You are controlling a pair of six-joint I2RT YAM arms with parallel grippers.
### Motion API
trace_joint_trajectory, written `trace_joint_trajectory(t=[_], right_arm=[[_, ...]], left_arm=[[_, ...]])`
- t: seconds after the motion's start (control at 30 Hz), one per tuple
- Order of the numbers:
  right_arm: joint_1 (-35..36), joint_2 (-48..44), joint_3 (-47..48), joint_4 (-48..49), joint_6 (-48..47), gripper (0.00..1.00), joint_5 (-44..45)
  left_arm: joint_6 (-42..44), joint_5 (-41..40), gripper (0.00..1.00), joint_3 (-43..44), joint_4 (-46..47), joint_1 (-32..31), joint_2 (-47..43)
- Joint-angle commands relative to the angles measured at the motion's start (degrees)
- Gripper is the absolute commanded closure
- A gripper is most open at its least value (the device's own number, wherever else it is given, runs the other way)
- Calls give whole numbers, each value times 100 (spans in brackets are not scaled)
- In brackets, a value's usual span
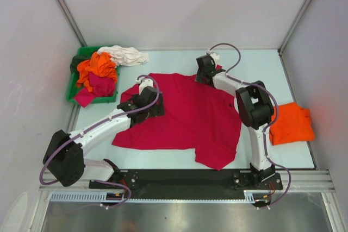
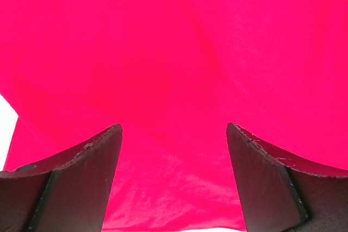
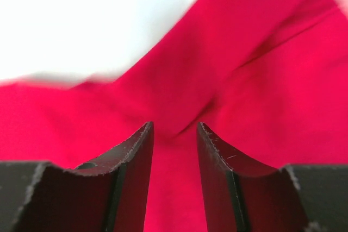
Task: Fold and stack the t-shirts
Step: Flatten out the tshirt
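Two claws are over the crimson t-shirt (image 1: 187, 118), which lies spread over mid counter (image 1: 261, 63). It is mostly flat, w/ the near-right corner bunched toward the near edge.

L claw (image 1: 154, 107) sits over the shirt's left part. On my L wrist view the claw (image 2: 174, 129) is released: jaws stand wide apart, w/ red cloth below and nothing pinched between them.

R claw (image 1: 204, 71) is at the shirt's far edge. On the R wrist view the claw (image 3: 175, 126) shows only a narrow gap, and a raised ridge of red cloth runs straight into it. I can't tell if the cloth is nipped or just lying there.

Folded orange t-shirt (image 1: 292, 123) lies at the counter's right side, beside the R arm and apart from the crimson one.

Green bin (image 1: 72, 85) sits in the far-left corner and holds orange t-shirts (image 1: 98, 66) and a magenta t-shirt (image 1: 99, 85). White t-shirt (image 1: 128, 55) spills off the bin's far rim onto the counter. A dark bit of cloth shows at the bin's far-left side, too small to ID.
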Motion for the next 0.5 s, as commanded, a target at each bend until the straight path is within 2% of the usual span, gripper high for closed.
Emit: trace_joint_trajectory(t=[0.0,0.27,0.47], right_arm=[[-761,13,560,-22,78,57,274],[-983,988,2132,-550,-204,57,274],[-1000,1560,2810,-787,-256,57,265]], left_arm=[[27,61,17,-119,73,34,-106],[53,44,17,-110,56,43,17],[62,26,17,-40,38,60,140]])
